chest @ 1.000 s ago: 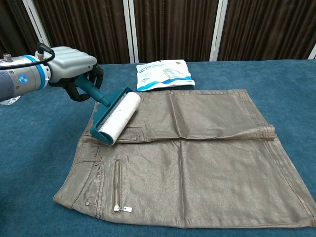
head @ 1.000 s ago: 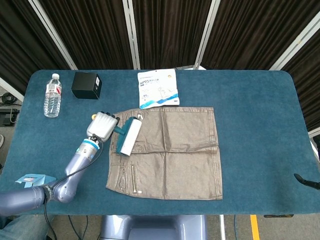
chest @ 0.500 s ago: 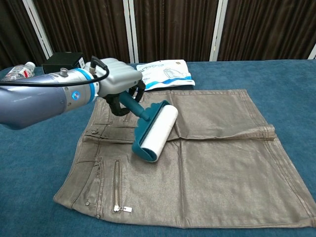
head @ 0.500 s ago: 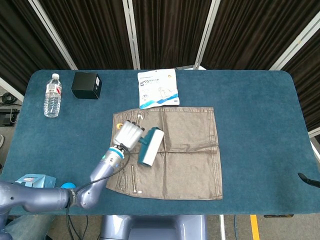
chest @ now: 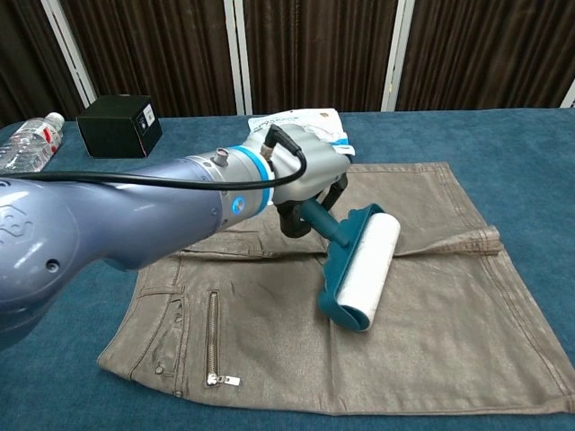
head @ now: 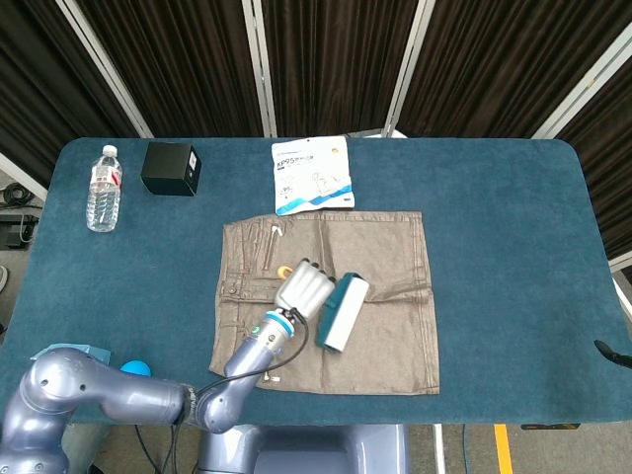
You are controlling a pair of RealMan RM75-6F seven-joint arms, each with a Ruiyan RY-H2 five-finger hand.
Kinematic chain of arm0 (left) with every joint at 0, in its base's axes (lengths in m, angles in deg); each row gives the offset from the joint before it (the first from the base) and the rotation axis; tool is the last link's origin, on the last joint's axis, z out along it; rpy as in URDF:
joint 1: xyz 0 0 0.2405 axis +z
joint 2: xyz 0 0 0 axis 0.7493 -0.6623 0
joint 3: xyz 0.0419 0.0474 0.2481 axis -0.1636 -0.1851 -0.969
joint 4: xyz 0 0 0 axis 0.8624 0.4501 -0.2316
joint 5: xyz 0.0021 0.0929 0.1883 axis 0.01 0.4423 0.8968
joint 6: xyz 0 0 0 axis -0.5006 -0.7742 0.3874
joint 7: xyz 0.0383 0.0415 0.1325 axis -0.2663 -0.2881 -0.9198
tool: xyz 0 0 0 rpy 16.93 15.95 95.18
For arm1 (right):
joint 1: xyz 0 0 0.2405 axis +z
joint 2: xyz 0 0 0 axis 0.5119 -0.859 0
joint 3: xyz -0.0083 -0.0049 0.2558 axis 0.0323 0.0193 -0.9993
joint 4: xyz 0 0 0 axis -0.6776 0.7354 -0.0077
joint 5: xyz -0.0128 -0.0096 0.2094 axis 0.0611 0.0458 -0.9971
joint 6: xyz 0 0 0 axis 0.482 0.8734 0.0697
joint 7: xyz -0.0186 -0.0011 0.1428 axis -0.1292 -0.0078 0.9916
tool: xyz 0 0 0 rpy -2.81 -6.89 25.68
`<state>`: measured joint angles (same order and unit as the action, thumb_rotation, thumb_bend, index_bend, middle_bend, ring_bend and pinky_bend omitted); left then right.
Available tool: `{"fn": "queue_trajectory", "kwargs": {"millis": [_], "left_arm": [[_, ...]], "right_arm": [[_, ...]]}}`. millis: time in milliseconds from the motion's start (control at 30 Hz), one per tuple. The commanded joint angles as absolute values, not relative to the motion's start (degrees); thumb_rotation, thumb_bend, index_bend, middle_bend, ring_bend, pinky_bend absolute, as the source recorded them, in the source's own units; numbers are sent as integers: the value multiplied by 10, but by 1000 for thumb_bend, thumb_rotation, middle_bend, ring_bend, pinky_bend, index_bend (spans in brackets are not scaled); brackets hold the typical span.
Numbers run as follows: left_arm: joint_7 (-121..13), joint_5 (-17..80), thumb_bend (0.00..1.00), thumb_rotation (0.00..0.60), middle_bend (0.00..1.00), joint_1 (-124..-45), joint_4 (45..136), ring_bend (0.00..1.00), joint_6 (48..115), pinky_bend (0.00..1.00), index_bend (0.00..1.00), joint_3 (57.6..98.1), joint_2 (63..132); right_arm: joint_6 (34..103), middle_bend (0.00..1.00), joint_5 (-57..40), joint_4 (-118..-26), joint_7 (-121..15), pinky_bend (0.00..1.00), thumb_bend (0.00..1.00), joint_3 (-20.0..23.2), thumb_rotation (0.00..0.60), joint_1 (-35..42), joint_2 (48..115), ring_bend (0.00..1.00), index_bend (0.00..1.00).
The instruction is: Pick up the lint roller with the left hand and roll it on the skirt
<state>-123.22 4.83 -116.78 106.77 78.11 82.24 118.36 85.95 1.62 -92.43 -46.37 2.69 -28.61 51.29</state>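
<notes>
Far left on the blue bench (head: 513,257), a clear water bottle (head: 103,189) lies near the rear edge, with a black box (head: 170,169) just beside it on the right. Further right, at the rear centre, a white and blue packet (head: 313,175) lies flat, its near edge touching or just overlapping the top edge of the skirt (head: 385,247). The skirt, a brownish shiny garment, is spread flat across the middle of the bench, waistband toward the left, with a zip (chest: 213,337) visible near its front left corner in the chest view. The left arm (chest: 99,233) reaches in from the lower left over the skirt's left half. The left robot hand (head: 302,291) is closed around the teal handle (chest: 322,224) of the lint roller (head: 340,314), fingers wrapped under the handle in the chest view. The lint roller lies at about the middle of the skirt, its white cylinder (chest: 368,265) resting on the fabric just right of the hand, long axis running roughly from the rear toward the front of the bench and slightly tilted. At the far right edge of the head view, a small dark tip (head: 612,353) shows over the bench's right end; the right robot hand's state cannot be told.
</notes>
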Motion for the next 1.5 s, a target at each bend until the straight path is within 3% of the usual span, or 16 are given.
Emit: {"fn": "queue_trajectory", "kwargs": {"millis": [33,367,900,1033,1500], "left_arm": [[-1241,39,649,600,498,-1182,1063,418,784,466,671,827,1196],[-1271,3,652,600,501,-1207,1057,422,797,468,674,812,1204],[-1237,16,653,600,503,-1156,1063,424,803,468,676,739,1095],[-1220,23,653,600,503,-1125,1050,423,798,468,675,698,1043],[-1164,56,653,600,503,-1087,1030,423,774,468,676,675,1007]], "right_arm": [[860,0,14,-924,-463,0,0,26,600,-287,512,0,0],[860,0,12,-922,-463,0,0,26,600,-289,512,0,0],[864,0,19,-929,-476,0,0,29,600,-289,514,0,0],[868,0,23,-934,-480,0,0,31,600,-290,514,0,0],[869,0,28,-937,-489,0,0,32,600,-288,516,0,0]]}}
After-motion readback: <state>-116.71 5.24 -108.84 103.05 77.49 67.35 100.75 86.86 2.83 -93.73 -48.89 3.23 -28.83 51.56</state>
